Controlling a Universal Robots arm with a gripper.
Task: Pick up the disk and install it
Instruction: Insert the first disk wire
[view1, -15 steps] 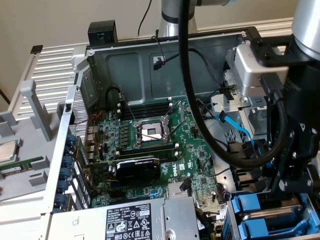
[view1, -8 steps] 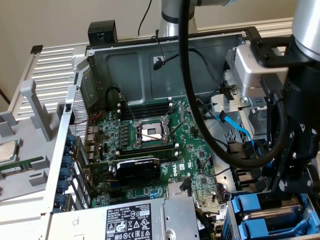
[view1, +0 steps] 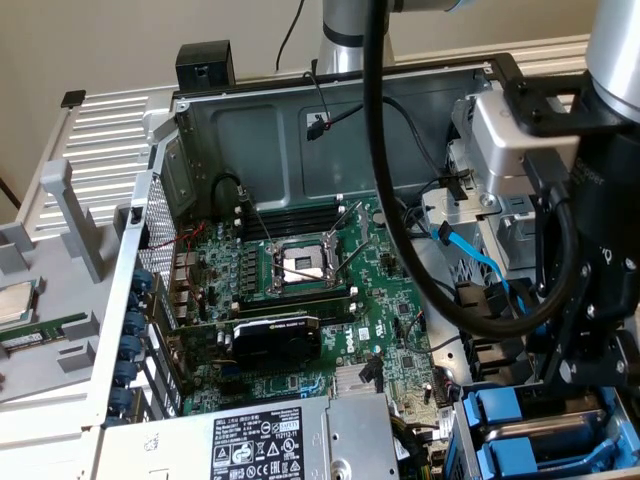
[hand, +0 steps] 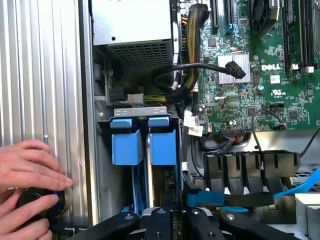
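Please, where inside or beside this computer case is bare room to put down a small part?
Free: the ribbed grey panel outside the case, at the exterior view's left. Crowded: the motherboard, the drive bay with blue carriers under the gripper, and a person's hands beside it.

The disk (hand: 161, 150), clipped in its blue plastic carrier with blue tabs on top, stood on edge inside the metal drive bay (hand: 140, 111) of the open computer case, just beside a second blue carrier (hand: 125, 145), its lower part hidden.
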